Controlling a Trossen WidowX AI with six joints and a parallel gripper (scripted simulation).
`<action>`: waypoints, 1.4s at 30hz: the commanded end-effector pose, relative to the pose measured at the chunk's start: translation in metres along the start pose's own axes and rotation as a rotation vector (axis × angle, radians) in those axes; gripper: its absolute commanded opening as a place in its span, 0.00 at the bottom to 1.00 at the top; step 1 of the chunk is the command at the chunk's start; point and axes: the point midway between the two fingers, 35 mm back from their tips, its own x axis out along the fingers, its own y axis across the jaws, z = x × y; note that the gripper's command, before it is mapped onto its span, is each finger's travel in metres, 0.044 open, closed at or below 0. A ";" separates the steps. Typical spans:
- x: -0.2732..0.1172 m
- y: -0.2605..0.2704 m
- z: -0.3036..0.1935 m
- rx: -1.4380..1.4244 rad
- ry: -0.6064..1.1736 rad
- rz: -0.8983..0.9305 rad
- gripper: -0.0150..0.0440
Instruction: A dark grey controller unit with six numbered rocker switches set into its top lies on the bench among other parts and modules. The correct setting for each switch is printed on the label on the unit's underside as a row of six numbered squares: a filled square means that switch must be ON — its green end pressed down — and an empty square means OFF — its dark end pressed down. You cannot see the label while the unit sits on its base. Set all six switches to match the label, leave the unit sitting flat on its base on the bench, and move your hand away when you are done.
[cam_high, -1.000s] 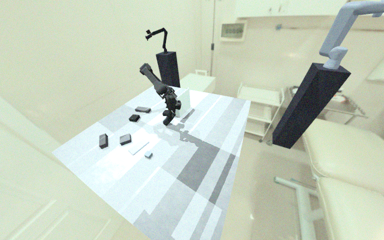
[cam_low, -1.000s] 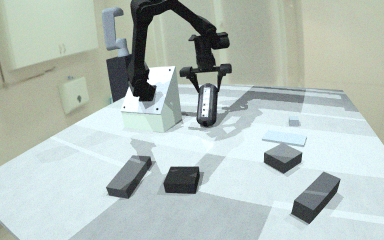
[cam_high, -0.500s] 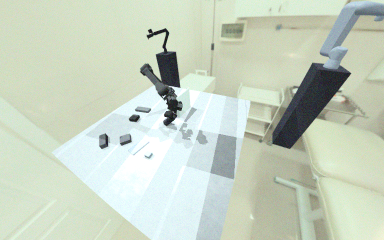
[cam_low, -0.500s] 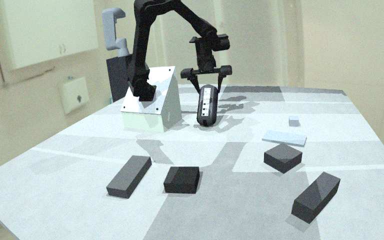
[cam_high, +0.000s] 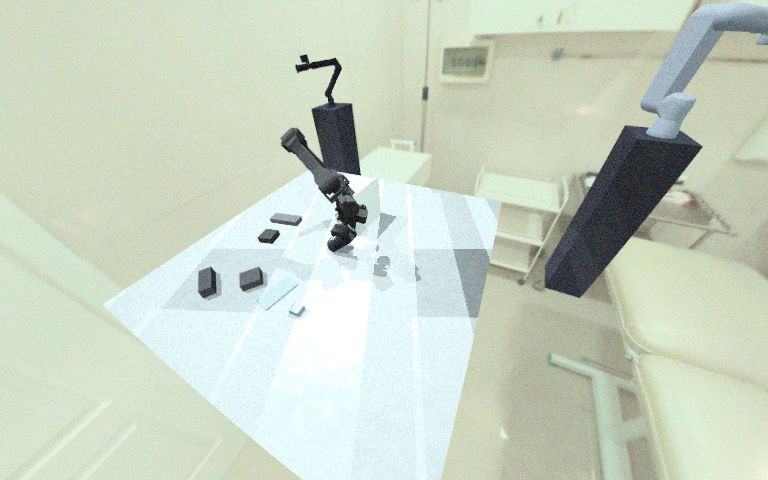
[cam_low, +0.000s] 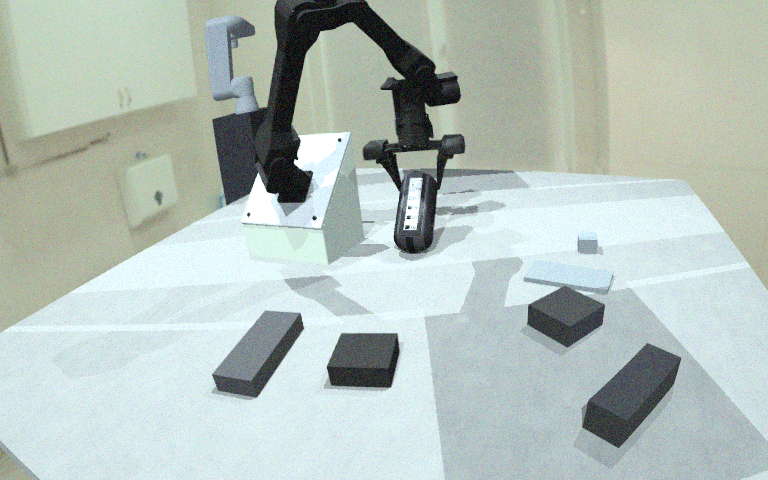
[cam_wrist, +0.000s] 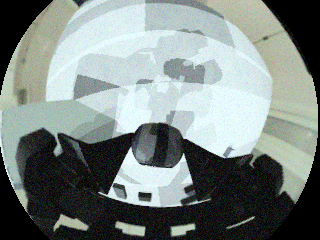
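Note:
The dark grey controller unit (cam_high: 338, 243) (cam_low: 428, 212) (cam_wrist: 158, 146) stands on end, slightly tilted, its lower end at or just above the bench (cam_low: 169, 362). Its underside faces the exterior view. The white label (cam_low: 412, 204) there shows a column of small squares, some dark towards the lower end; the upper ones are too faint to read surely. My gripper (cam_low: 419, 184) (cam_wrist: 158, 138) is shut on the unit's upper end, one finger on each side. The rocker switches are hidden in the exterior view and cannot be made out in the other views.
A white sloped box (cam_low: 286, 243) stands close beside the unit, behind my arm's base. Several dark blocks (cam_low: 260, 350) (cam_low: 365, 356) (cam_low: 566, 314) (cam_low: 631, 393) lie nearer the exterior camera. A pale blue flat plate (cam_low: 568, 276) and small cube (cam_low: 587, 243) lie to the right.

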 end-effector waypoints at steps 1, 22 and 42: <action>0.008 0.004 -0.002 0.000 0.020 0.018 0.83; 0.021 0.005 0.009 0.000 0.020 0.018 0.83; 0.035 0.005 0.017 0.000 0.020 0.018 0.83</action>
